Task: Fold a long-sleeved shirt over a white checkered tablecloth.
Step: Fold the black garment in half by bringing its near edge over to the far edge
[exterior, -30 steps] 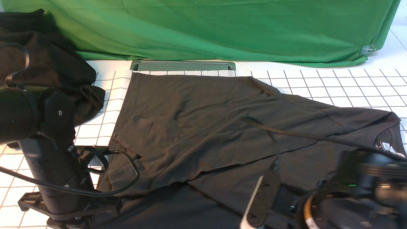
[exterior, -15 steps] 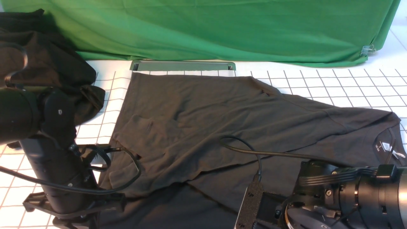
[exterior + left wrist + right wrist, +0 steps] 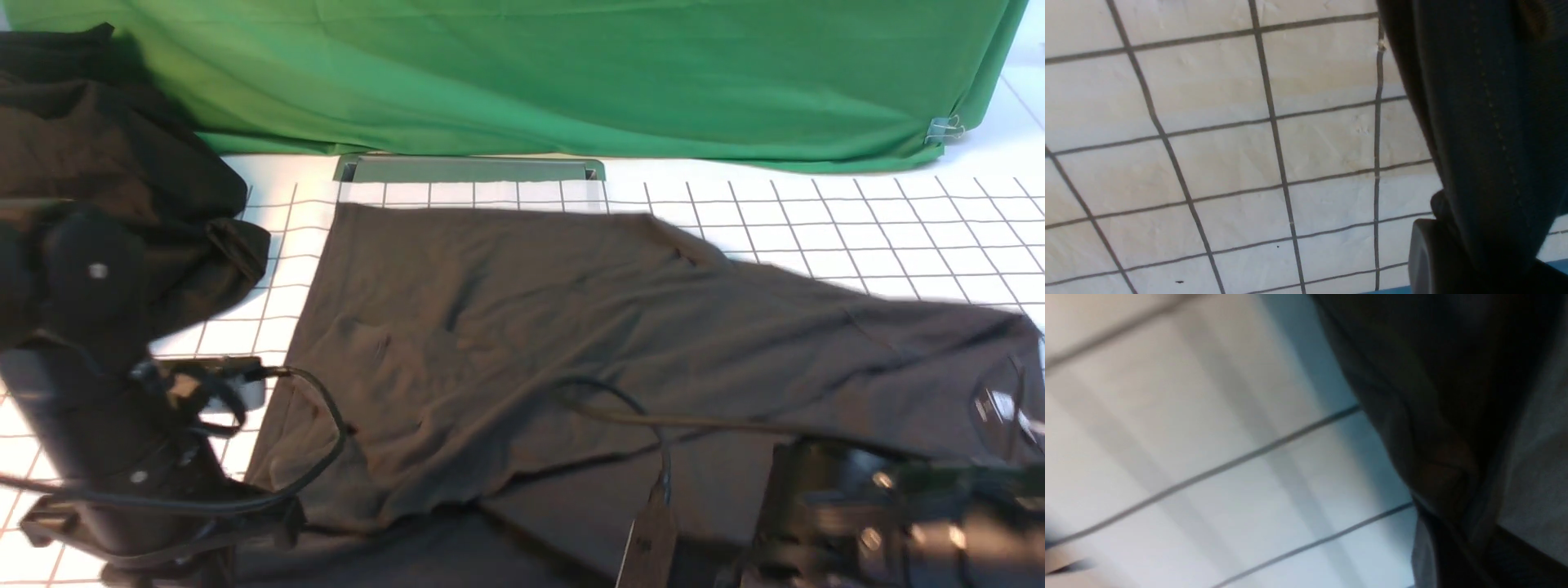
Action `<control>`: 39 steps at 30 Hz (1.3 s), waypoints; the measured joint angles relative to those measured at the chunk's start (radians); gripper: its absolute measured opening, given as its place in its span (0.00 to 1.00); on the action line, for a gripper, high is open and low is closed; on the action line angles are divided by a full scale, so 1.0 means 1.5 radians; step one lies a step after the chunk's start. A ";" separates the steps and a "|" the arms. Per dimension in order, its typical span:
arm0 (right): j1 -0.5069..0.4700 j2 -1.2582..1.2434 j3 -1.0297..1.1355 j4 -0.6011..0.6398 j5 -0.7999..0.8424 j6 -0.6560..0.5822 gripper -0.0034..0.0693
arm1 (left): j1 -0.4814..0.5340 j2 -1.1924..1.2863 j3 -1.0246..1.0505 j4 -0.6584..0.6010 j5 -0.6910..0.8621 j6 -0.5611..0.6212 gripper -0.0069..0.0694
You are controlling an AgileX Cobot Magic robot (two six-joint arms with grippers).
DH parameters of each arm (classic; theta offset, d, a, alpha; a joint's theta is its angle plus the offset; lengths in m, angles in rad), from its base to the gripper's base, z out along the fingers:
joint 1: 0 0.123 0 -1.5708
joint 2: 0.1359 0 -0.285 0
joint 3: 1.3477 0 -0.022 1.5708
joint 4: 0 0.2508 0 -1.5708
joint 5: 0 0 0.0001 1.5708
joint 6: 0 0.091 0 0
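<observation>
In the front view, the long-sleeved shirt (image 3: 522,343) lies spread on the white checkered tablecloth (image 3: 857,229), covering its middle and right part. Compared with half a second ago, the far edge of the shirt has slid toward the robot. One more row of squares is now uncovered in front of the grey-green slot (image 3: 469,169), and the wrinkles on the left part are flatter. The long axis of the shirt runs across the view, from left to right. The collar with the white neck label (image 3: 992,404) points to the right, and the straight edge is at the left. The left arm (image 3: 73,425) has shifted to the left and the right arm (image 3: 898,523) sits lower; both are blurred. A heap of black cloth (image 3: 122,163) lies at the far left, before the green backdrop (image 3: 571,73).

In the left wrist view, the left hand (image 3: 1457,249) is closed on a stitched edge of the shirt. The dark cloth rises from one grey finger (image 3: 1425,253), above the squares of the tablecloth.

The right wrist view is much blurred. The right hand (image 3: 1453,539) has closed since a second ago, and the dark cloth bunches together into it, so it is pinching the shirt.
</observation>
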 joint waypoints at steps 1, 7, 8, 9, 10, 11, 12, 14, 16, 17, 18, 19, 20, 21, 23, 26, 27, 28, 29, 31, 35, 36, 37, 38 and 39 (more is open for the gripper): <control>0.013 -0.008 0.000 0.009 0.011 0.006 0.09 | 0.000 -0.010 0.003 -0.002 0.001 0.000 0.12; 0.052 -0.111 0.000 0.025 0.053 0.070 0.09 | 0.000 -0.106 0.049 -0.069 0.006 0.004 0.12; 0.037 -0.133 0.000 0.018 0.053 0.076 0.09 | 0.000 -0.119 0.048 -0.072 0.005 0.004 0.12; 0.020 -0.148 0.000 0.014 0.053 0.079 0.09 | 0.001 -0.126 0.044 -0.072 0.005 0.004 0.12; 0.003 -0.160 -0.002 0.012 0.052 0.079 0.09 | 0.003 -0.130 0.037 -0.072 0.007 0.004 0.12; -0.011 -0.165 -0.004 0.010 0.052 0.078 0.09 | 0.006 -0.131 0.029 -0.073 0.008 0.004 0.12; -0.032 -0.169 -0.007 0.008 0.052 0.073 0.09 | 0.011 -0.132 0.019 -0.073 0.008 0.003 0.12; -0.082 -0.171 -0.017 0.005 0.046 0.058 0.09 | 0.025 -0.129 -0.006 -0.073 0.008 0.003 0.12; -0.128 -0.169 -0.027 0.003 0.028 0.039 0.09 | 0.047 -0.116 -0.037 -0.074 0.008 0.003 0.12; -0.165 -0.164 -0.036 0.003 0.009 0.023 0.09 | 0.066 -0.100 -0.063 -0.075 0.007 0.003 0.12; -0.190 -0.157 -0.043 0.003 -0.006 0.013 0.09 | 0.081 -0.085 -0.078 -0.078 0.003 0.003 0.12; -0.213 -0.151 -0.053 0.005 -0.016 0.006 0.09 | 0.094 -0.068 -0.097 -0.085 -0.006 0.003 0.12; -0.235 -0.137 -0.064 0.007 -0.026 -0.004 0.09 | 0.107 -0.048 -0.122 -0.099 -0.017 0.004 0.12; -0.250 -0.127 -0.074 0.007 -0.035 -0.010 0.09 | 0.116 -0.036 -0.140 -0.110 -0.027 0.005 0.12; -0.286 -0.091 -0.107 0.011 -0.049 -0.027 0.09 | 0.136 0.016 -0.188 -0.139 -0.051 0.019 0.12; -0.320 -0.041 -0.155 0.011 -0.059 -0.044 0.09 | 0.156 0.092 -0.264 -0.168 -0.069 0.024 0.12; -0.322 -0.037 -0.159 0.011 -0.060 -0.044 0.09 | 0.158 0.097 -0.270 -0.168 -0.071 0.024 0.12; -0.337 -0.006 -0.190 0.012 -0.063 -0.052 0.09 | 0.163 0.136 -0.311 -0.175 -0.075 0.024 0.12; -0.349 0.020 -0.224 0.012 -0.063 -0.059 0.09 | 0.165 0.170 -0.346 -0.177 -0.076 0.024 0.12; -0.363 0.055 -0.259 0.012 -0.064 -0.064 0.09 | 0.166 0.218 -0.399 -0.178 -0.077 0.025 0.12; -0.389 0.139 -0.365 0.010 -0.060 -0.076 0.09 | 0.167 0.313 -0.502 -0.179 -0.080 0.019 0.12; -0.393 0.160 -0.392 0.010 -0.057 -0.079 0.09 | 0.167 0.332 -0.523 -0.179 -0.080 0.017 0.12; -0.398 0.180 -0.419 0.010 -0.052 -0.082 0.09 | 0.167 0.359 -0.552 -0.179 -0.082 0.014 0.12; -0.402 0.204 -0.450 0.009 -0.046 -0.090 0.09 | 0.167 0.380 -0.575 -0.178 -0.082 0.011 0.12; -0.403 0.208 -0.461 0.008 -0.046 -0.092 0.09 | 0.167 0.392 -0.588 -0.177 -0.083 0.010 0.12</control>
